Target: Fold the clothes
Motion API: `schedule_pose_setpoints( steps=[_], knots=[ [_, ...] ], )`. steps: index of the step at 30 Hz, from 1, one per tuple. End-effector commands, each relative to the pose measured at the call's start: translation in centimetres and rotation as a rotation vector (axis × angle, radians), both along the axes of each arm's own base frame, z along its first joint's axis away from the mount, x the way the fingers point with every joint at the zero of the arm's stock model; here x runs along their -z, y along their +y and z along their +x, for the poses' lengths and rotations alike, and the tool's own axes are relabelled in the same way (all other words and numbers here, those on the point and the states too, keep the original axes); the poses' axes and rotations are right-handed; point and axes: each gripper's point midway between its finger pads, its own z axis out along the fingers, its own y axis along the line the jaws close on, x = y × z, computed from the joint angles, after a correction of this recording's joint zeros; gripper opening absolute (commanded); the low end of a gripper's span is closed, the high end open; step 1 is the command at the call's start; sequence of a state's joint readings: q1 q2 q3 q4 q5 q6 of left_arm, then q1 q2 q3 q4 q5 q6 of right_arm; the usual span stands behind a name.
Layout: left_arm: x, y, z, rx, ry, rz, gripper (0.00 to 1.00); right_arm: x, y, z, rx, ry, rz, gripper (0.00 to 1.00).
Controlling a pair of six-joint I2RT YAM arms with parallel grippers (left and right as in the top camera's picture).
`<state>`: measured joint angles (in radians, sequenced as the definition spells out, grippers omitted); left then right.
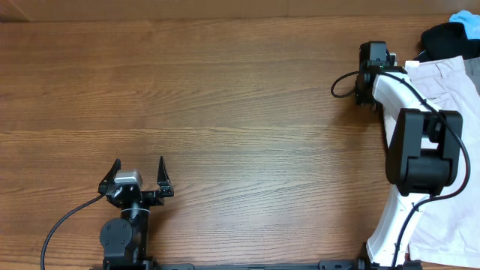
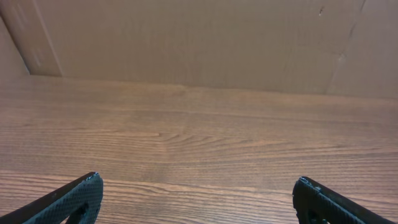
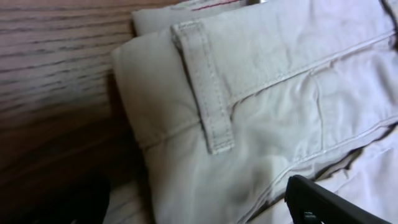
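The pale beige shorts [image 1: 450, 79] lie at the table's right edge, partly under my right arm. The right wrist view shows their waistband corner [image 3: 261, 56] with a belt loop [image 3: 208, 93] close up, next to bare wood on the left. My right gripper [image 1: 377, 66] is at the shorts' upper left corner. Its fingers [image 3: 193, 186] are wide apart with the fabric between and below them, not clamped. My left gripper [image 1: 139, 166] is open and empty over bare wood near the front left, far from the shorts; the left wrist view [image 2: 197, 180] shows only table between its fingers.
A dark garment [image 1: 446, 37] and a blue item [image 1: 469, 22] lie at the back right corner beside the shorts. A cardboard wall [image 2: 199, 43] stands along the table's far edge. Cables trail from both arms.
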<state>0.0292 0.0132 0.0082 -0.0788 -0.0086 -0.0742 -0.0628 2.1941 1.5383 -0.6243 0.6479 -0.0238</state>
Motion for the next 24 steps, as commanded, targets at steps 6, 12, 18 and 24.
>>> schedule_pose_setpoints(
  steps=[6, 12, 18, 24],
  knots=[
    [-0.1, 0.2, 0.0, -0.005, -0.006, 0.015, 1.0, 2.3, -0.9, 0.0, 0.019, 0.04, -0.057, 0.7],
    [-0.1, 0.2, 0.0, -0.005, -0.006, 0.015, 1.0, 2.4, -0.9, 0.3, 0.019, 0.026, -0.058, 0.4],
    [-0.1, 0.2, 0.0, -0.005, -0.006, 0.015, 1.0, 1.5, -1.2, 0.6, 0.068, -0.023, -0.066, 0.11],
    [-0.1, 0.2, 0.0, -0.005, -0.006, 0.015, 1.0, -2.7, -1.3, 2.0, 0.115, -0.123, -0.057, 0.04]
  ],
)
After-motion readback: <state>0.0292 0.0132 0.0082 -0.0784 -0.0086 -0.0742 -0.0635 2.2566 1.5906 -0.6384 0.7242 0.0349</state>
